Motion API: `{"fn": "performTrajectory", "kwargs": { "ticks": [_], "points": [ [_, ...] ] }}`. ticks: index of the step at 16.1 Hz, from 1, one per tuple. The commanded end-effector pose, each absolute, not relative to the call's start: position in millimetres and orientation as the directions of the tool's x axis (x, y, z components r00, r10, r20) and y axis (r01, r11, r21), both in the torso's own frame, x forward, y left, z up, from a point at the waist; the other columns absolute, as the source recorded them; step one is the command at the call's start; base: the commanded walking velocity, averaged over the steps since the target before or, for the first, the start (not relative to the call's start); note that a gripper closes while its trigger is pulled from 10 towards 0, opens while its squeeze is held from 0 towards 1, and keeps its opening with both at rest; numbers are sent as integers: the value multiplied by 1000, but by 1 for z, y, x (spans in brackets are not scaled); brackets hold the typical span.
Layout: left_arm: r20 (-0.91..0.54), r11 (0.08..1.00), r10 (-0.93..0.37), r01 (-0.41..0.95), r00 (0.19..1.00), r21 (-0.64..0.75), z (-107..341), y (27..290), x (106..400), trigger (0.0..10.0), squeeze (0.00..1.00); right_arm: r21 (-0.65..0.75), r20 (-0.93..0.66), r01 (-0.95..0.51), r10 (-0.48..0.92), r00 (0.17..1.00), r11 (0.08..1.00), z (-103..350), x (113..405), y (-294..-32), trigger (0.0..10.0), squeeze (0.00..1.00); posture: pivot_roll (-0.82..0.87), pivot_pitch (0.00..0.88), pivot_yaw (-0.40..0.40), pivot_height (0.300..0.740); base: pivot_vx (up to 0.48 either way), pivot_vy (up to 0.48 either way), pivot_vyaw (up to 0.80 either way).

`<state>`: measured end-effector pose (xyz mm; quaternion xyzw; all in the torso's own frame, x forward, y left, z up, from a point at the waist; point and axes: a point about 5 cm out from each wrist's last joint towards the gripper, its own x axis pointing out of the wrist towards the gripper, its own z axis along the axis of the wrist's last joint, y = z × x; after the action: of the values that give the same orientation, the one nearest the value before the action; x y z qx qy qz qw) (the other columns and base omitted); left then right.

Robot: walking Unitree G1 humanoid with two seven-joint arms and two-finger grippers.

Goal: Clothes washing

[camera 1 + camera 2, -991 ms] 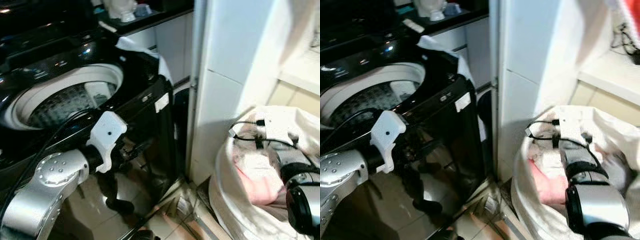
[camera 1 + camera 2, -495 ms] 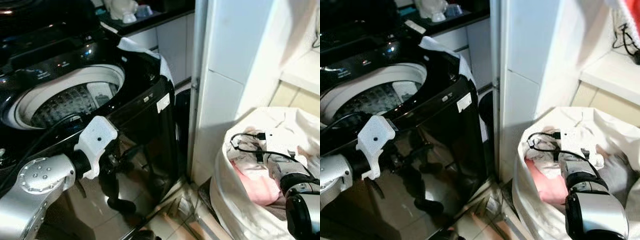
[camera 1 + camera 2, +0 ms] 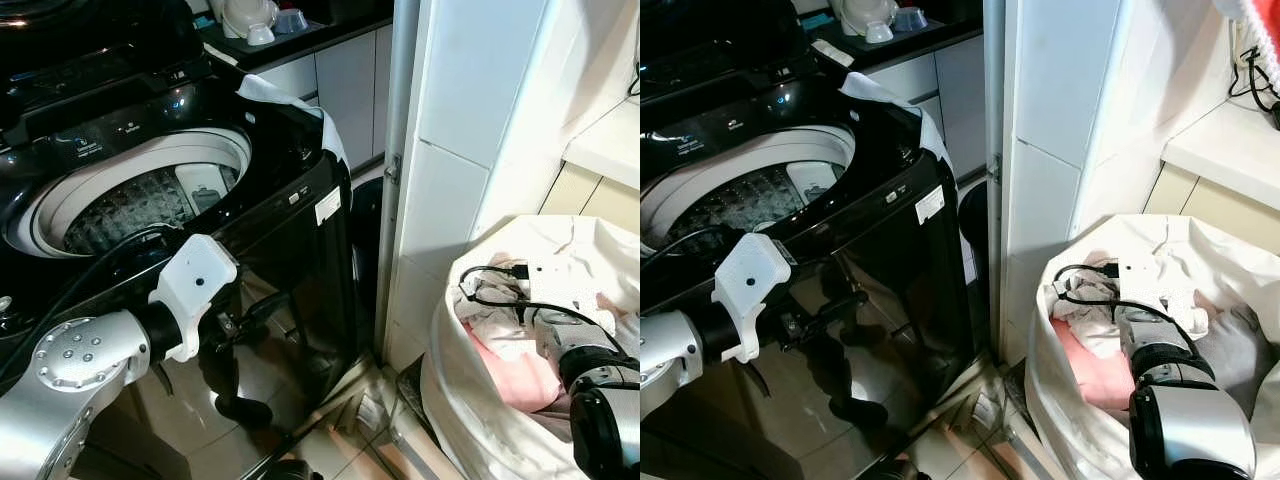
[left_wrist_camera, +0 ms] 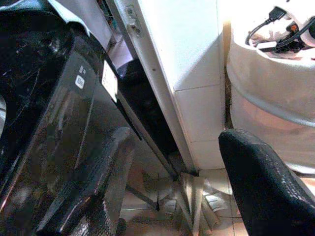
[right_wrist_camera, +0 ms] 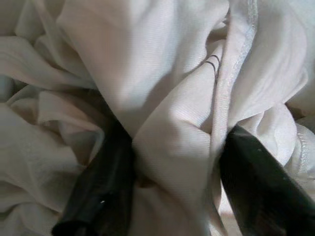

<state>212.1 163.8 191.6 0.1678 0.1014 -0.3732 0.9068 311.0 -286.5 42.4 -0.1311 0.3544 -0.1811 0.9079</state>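
White garment (image 5: 167,147) between right claw (image 5: 172,196) fingers

Gloss against soft cloth

Washing machine (image 3: 280,200) — glossy black, mirror-like front, perforated metal drum (image 3: 130,205); laundry bag (image 3: 1080,400) of matt white fabric; smooth, finely woven white garment (image 5: 162,113); brushed silver arm (image 3: 70,390).

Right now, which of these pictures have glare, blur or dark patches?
Eye views: sharp, with glare on the washing machine glossy black front, and its drum shaded. Left wrist view: the wall tile is washed out, and the left end effector close and soft. Right wrist view: evenly lit white garment, with the right end effector's fingers blurred.
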Motion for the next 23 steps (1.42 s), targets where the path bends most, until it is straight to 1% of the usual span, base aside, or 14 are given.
{"fn": "performTrajectory", "kwargs": {
  "ticks": [1, 11, 14, 17, 21, 23],
  "points": [
    [-314, 669, -634, 705, 707, 236, 194, 167, 211, 10000, 0, -353, -602, 221, -401, 690, 909, 40, 312, -280, 0, 0, 393, 0, 118, 740, 0, 0, 0],
    [-321, 664, -635, 709, 703, 239, 194, 167, 212, 10000, 0, -334, -593, 239, -400, 699, 912, 43, 314, -282, 0, 0, 398, 0, 119, 740, 0, 0, 0],
    [-320, 667, -628, 702, 710, 250, 196, 168, 212, 10000, 0, -323, -567, 272, -415, 711, 907, 48, 317, -285, 0, 0, 422, 0, 116, 740, 0, 0, 0],
    [-332, 673, -607, 690, 722, 268, 199, 175, 209, 10000, 0, -317, -567, 276, -415, 712, 907, 47, 317, -283, 0, 0, 460, 0, 107, 740, 0, 0, 0],
    [-336, 724, -517, 612, 787, 319, 209, 191, 194, 10000, 0, -322, -564, 256, -402, 721, 911, 44, 317, -277, 0, 0, 597, 0, 27, 740, 0, 0, 0],
    [-336, 727, -512, 607, 791, 321, 209, 191, 192, 10000, 0, -322, -564, 256, -402, 721, 911, 44, 317, -277, 0, 0, 600, 0, 24, 740, 0, 0, 0]
  ]
}}
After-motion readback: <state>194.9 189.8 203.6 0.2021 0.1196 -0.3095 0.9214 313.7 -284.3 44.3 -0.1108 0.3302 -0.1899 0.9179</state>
